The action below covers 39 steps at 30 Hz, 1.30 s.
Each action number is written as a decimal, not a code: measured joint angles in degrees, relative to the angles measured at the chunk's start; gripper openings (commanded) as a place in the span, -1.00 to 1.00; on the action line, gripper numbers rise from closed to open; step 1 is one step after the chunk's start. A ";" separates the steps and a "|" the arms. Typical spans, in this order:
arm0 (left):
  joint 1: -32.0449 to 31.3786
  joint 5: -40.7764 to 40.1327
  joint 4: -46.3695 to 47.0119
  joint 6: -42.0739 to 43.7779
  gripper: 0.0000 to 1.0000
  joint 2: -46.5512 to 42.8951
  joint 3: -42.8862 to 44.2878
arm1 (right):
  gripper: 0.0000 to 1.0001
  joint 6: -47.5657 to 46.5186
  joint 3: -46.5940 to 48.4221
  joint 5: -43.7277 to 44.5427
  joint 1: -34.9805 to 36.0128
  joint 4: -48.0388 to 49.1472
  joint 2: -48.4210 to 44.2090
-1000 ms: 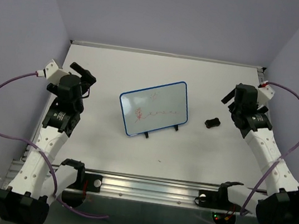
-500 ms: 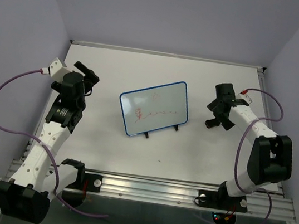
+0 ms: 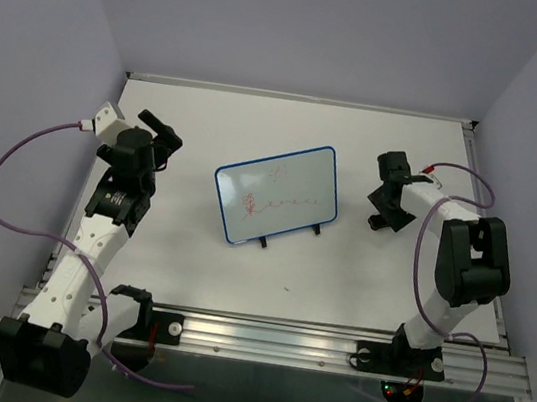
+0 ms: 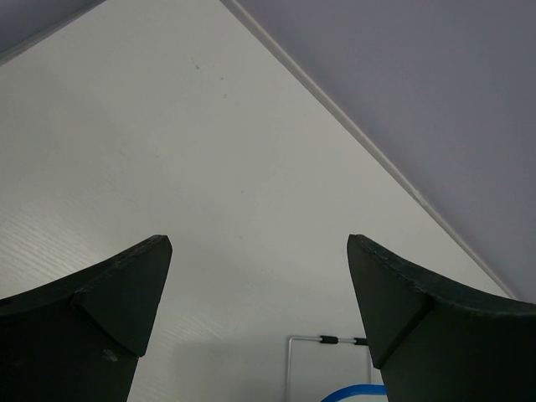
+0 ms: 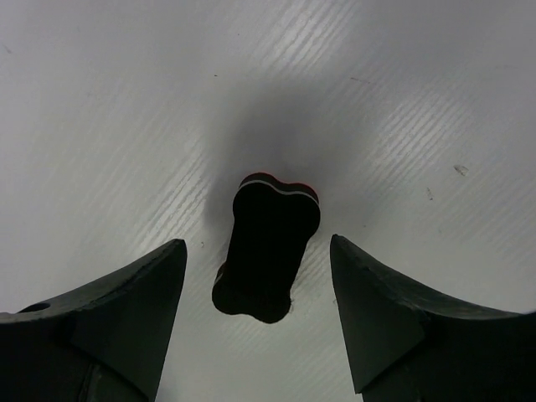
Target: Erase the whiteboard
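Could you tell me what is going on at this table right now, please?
The right gripper is open and lowered over the small black eraser, which lies on the table between its fingers, not yet gripped. The whiteboard stands propped on its feet mid-table with red scribbles on it, so no erasing has begun. The left gripper is open, holds nothing, and is off to the left.

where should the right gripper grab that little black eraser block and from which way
Grip the small black bone-shaped eraser block across its narrow waist, coming straight down from above. It lies flat on the white tabletop with its long sides toward the fingers of the open right gripper, so they should close squarely there.
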 measured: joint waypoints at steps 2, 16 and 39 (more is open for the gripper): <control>0.00 0.35 0.09 0.02 0.98 0.02 0.00 | 0.34 0.00 0.61 -0.02 0.00 0.37 1.66; 0.00 0.42 0.55 0.00 0.98 0.04 -0.76 | -0.09 -0.68 0.83 -0.28 0.00 1.79 3.52; 0.00 5.46 0.63 1.68 0.98 1.70 -0.79 | -0.83 -29.11 -11.54 -20.72 0.00 19.74 -12.37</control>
